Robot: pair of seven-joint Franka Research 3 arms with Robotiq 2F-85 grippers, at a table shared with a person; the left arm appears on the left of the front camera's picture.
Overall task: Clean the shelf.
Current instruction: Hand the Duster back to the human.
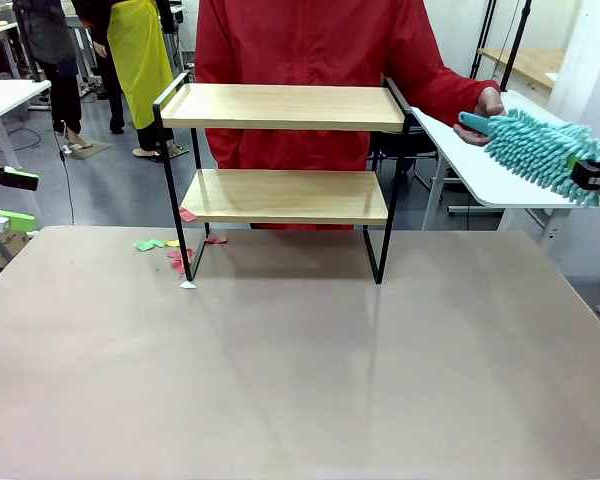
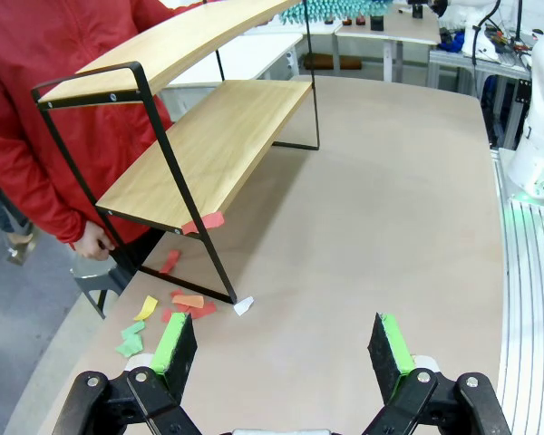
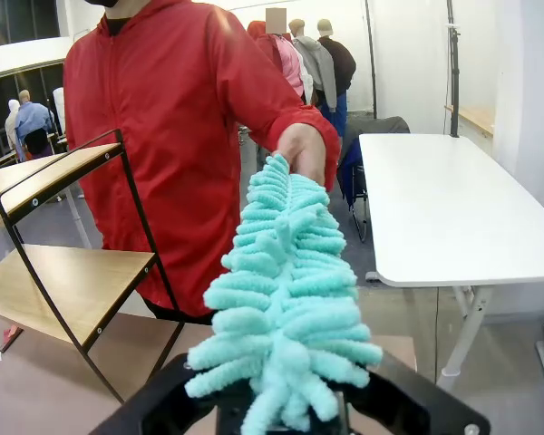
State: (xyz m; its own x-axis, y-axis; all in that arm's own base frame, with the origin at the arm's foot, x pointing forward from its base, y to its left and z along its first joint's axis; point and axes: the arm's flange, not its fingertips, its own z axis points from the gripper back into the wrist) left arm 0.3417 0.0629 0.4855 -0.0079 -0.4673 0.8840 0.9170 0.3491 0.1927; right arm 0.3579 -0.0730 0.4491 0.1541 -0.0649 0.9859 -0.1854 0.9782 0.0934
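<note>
The shelf (image 1: 285, 165) stands at twelve o'clock on the table (image 1: 300, 380), near the far edge, with paper scraps (image 1: 175, 250) by its foot at nine o'clock. At three o'clock the right gripper (image 1: 595, 178) is clenched on a teal duster (image 1: 545, 150), whose handle a person's hand (image 1: 483, 112) holds. The left gripper (image 2: 286, 349), at nine o'clock, hangs released.

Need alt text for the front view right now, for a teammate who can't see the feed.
A person's hand holds the handle of a teal fluffy duster at the right edge, while the right tool is shut on its far end. The two-tier wooden shelf stands mid-table, with coloured paper scraps on the table by its left legs. The left tool waits open at the left edge.
</note>
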